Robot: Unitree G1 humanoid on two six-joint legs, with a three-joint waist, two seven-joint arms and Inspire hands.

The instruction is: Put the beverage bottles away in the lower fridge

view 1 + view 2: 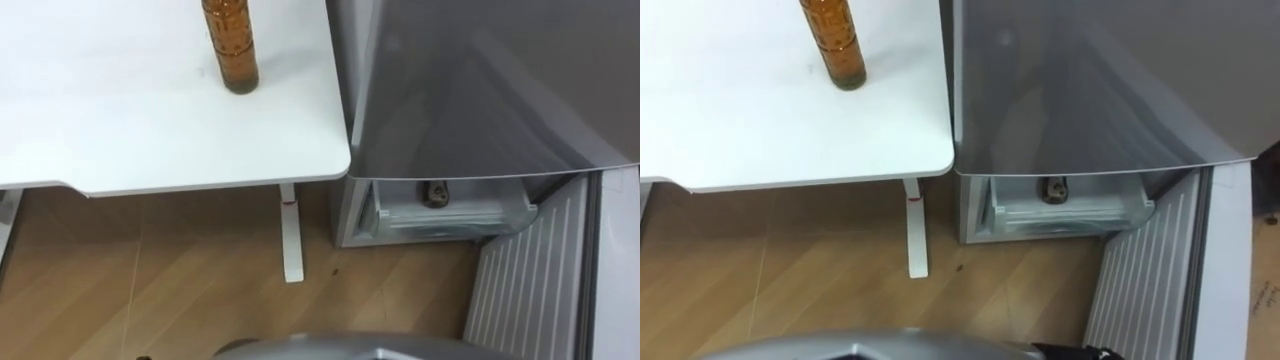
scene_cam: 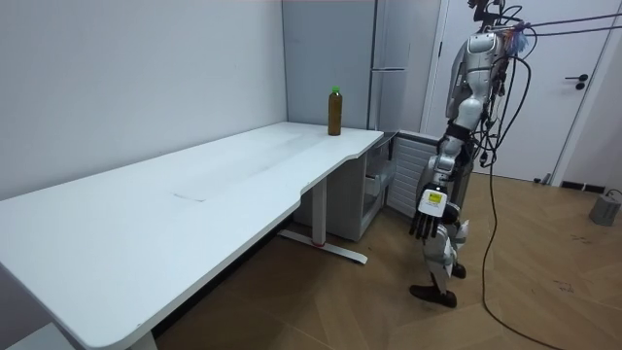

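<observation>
A brown drink bottle (image 1: 230,45) with a green cap (image 2: 334,110) stands upright on the white table (image 1: 150,130), near its far right corner beside the fridge. A second dark bottle (image 1: 435,192) lies in the white drawer (image 1: 450,217) of the lower fridge, whose door (image 1: 530,290) swings open to the right. In the room view I stand before the open lower fridge, a step from the table's end. My left hand (image 2: 425,224) hangs at my side with straight fingers and holds nothing.
The grey upper fridge door (image 1: 480,90) is closed and overhangs the drawer. The table's white leg and foot (image 1: 291,240) stand on the wooden floor left of the fridge. A white door (image 2: 573,87) and a small bin (image 2: 605,207) are behind me.
</observation>
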